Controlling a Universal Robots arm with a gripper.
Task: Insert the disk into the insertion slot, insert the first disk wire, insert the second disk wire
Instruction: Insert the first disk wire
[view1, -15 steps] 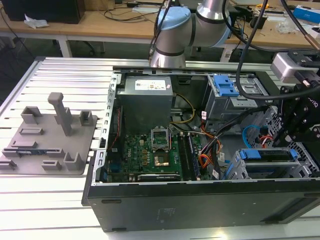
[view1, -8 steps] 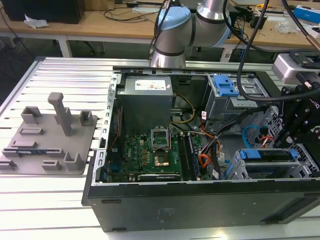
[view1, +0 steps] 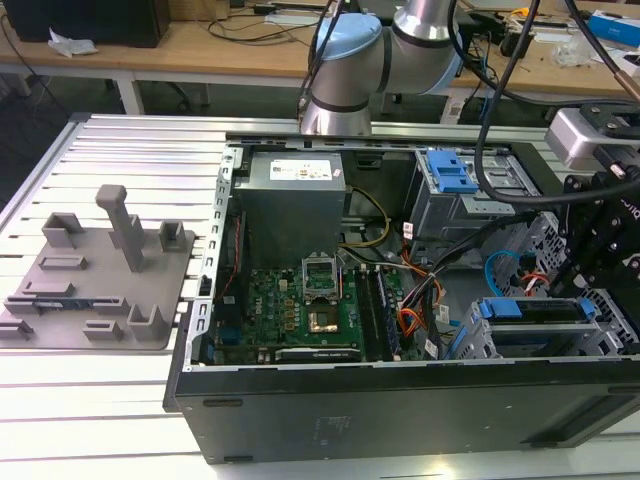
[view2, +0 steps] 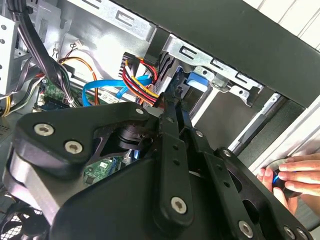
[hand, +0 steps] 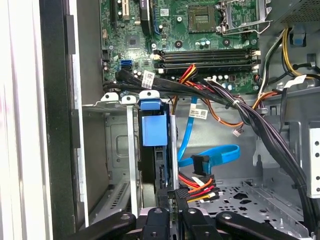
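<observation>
The disk (view1: 535, 312), silver in its blue carrier (hand: 152, 129), sits inside the insertion slot (view1: 478, 338), a low grey perforated cage at the case's corner on the exterior view's right. My gripper (hand: 176, 196) hangs over that corner and is shut on the black plug of a disk wire (hand: 196, 186) with red, yellow and orange strands, held right by the disk's end. The same plug and strands (view2: 142, 75) show at my gripper (view2: 172, 102) in the second wrist view, next to the blue carrier (view2: 197, 80). A blue flat disk wire (hand: 215, 154) lies beside them, its plug slightly apart from the disk.
The taller bay with a blue latch (view1: 450, 172) stands behind the cage. Thick black cable bundles (hand: 240, 107) cross between motherboard (view1: 300, 300) and bays. A person's hands hold a small dark device beyond the case. A grey fixture plate (view1: 95, 275) lies outside the case.
</observation>
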